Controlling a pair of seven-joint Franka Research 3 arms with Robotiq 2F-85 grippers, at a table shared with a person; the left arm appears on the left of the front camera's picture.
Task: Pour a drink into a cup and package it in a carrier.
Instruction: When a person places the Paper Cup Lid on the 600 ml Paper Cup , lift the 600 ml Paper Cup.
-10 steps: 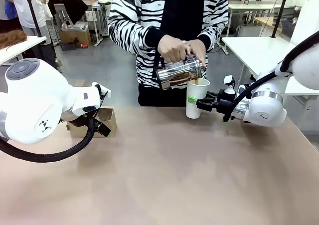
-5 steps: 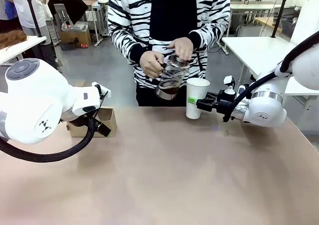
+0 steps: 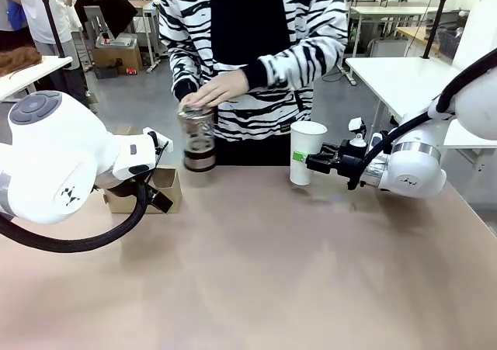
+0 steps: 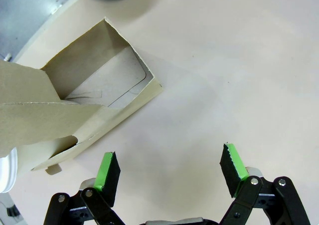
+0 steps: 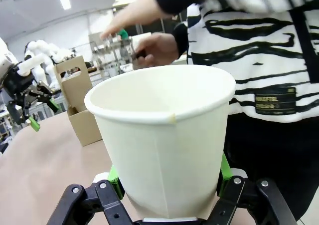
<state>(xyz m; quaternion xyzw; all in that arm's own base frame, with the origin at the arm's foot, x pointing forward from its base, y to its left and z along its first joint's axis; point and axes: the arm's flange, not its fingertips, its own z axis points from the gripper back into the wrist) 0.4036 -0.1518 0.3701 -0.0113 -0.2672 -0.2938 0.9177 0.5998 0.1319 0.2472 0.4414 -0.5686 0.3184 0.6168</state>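
The tall white cup (image 3: 307,153) stands upright at the table's far edge, right of centre, with my right gripper (image 3: 304,161) shut on its lower part. In the right wrist view the cup (image 5: 164,135) sits between the green pads (image 5: 114,178); the upper part of its inside shows. A person's hands hold the glass jug (image 3: 199,143) left of the cup, with the dark drink (image 3: 200,162) low in it. The brown carrier (image 3: 165,188) sits behind my left arm. My left gripper (image 4: 169,166) hovers open over the table beside the carrier (image 4: 94,93), holding nothing.
The person in a striped top stands at the far edge. A white round object (image 4: 5,171) shows beside the carrier. White tables (image 3: 396,74) stand behind on the right. The near half of the tan table (image 3: 256,272) is bare.
The person has righted the jug from over the cup and carried it left and down towards the carrier. Neither arm has moved.
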